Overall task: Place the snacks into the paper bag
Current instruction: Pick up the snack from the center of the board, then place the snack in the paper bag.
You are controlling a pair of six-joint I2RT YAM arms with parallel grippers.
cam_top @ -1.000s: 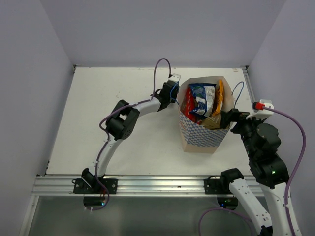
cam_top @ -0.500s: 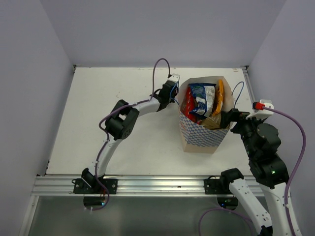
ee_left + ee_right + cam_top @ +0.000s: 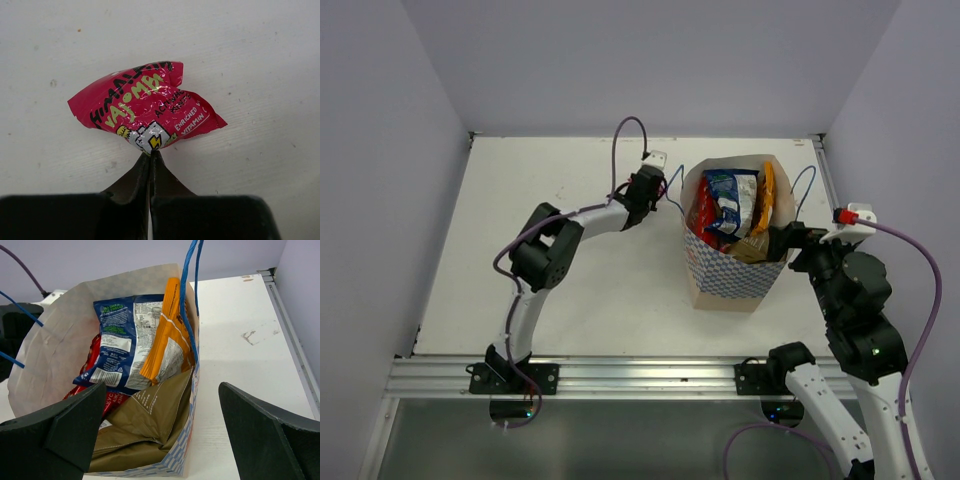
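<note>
Left gripper (image 3: 150, 156) – jaws clenched, their black tips pressed together on the lower edge of the small pink-red packet (image 3: 145, 107). The foil is crumpled, with yellow-green and black lettering. It sits over the white table (image 3: 260, 45); whether it lies on the surface or hangs just above it cannot be told from the wrist view.

From above, the left arm (image 3: 545, 255) reaches out across the table, with its wrist just beside the far left corner of the paper bag (image 3: 730, 280) and not touching it. The pink-red packet itself cannot be made out in this view.

The paper bag stands upright on the right half of the table with its mouth open. Blue-and-white zigzag shows on its near wall, and the inside is plain off-white (image 3: 50, 345). A thin blue cord handle (image 3: 189, 295) arches over the right rim.

Snacks already inside, all upright or leaning:
- the dark blue packet (image 3: 122, 345) in the middle
- the orange packet (image 3: 167, 340) just beside it, against the right wall
- the red packet (image 3: 92, 365) at the left wall, largely covered by the blue one
- the brown bag (image 3: 145, 427) at the near side, slumped across the bottom

Right gripper (image 3: 161, 385) – released and holding nothing, its two fingers (image 3: 75, 430) spread wide. It hangs at the near right rim of the bag, facing into the open mouth.
</note>
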